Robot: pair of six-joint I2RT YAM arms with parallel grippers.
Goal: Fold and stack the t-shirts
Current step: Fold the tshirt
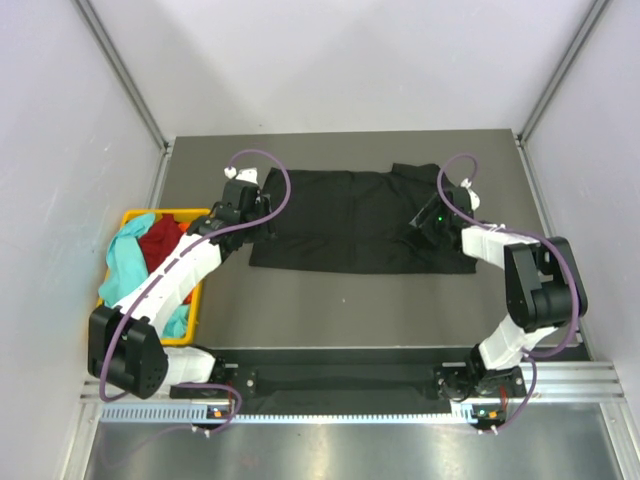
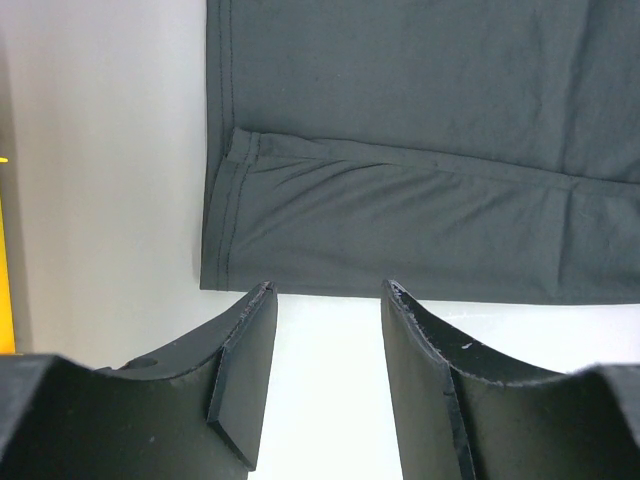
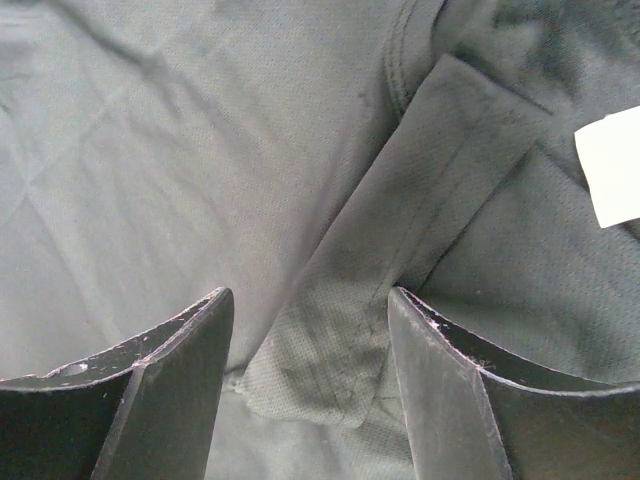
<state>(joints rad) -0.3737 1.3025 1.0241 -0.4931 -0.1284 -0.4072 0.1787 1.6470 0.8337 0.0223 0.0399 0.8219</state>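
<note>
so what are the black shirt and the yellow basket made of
Black shirt: soft matte knit cloth, maybe cotton or a blend; it creases, with a fine weave and stitched hem. Basket: seemingly rigid yellow plastic, with a thin straight rim; too small to be sure.

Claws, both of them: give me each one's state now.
Left claw: open, empty, at the black t-shirt edge.
Right claw: open, empty, above that shirt.

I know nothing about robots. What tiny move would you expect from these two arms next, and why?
Probably both drop and pinch the black t-shirt. It lies spread out; the left gripper is open just short of its hem corner, the right gripper open over a folded flap near the white label. Neither holds cloth yet.
</note>
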